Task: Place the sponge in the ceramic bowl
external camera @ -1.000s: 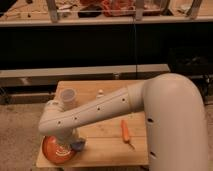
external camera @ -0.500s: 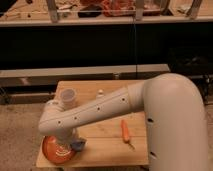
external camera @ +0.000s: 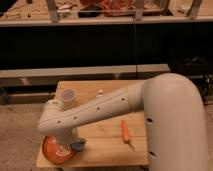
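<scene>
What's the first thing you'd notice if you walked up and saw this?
The big white robot arm jumps out first, stretching from the right across the small wooden table. Its hand is down at the front left corner, over the wide, shallow orange ceramic bowl, with the small blue sponge at the bowl's right rim. A slim orange carrot lies alone on the table to the right.
</scene>
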Robot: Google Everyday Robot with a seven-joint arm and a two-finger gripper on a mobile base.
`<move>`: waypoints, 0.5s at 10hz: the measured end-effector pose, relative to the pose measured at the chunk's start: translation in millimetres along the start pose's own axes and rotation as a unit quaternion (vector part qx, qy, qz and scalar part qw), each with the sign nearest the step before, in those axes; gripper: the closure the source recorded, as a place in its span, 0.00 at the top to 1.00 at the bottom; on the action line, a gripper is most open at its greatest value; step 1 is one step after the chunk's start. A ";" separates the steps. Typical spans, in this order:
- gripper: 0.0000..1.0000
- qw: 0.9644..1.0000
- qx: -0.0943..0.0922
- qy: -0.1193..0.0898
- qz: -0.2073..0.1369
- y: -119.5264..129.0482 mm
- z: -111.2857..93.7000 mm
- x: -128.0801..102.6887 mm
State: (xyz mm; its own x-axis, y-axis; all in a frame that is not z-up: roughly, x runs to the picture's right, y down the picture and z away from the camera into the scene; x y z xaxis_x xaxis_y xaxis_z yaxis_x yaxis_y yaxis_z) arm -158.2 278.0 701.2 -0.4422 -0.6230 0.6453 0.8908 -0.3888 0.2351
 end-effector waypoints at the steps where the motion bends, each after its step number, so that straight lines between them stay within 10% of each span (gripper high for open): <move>1: 0.03 1.000 0.000 -0.001 0.000 -0.1 -0.2 -0.2; 5: 0.03 1.000 0.000 -0.003 0.002 -0.1 -0.6 -0.7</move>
State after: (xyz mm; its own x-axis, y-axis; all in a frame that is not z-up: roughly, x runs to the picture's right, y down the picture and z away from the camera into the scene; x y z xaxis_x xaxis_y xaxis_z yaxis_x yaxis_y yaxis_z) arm -158.1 278.1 700.3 -0.4385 -0.6208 0.6499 0.8923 -0.3870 0.2324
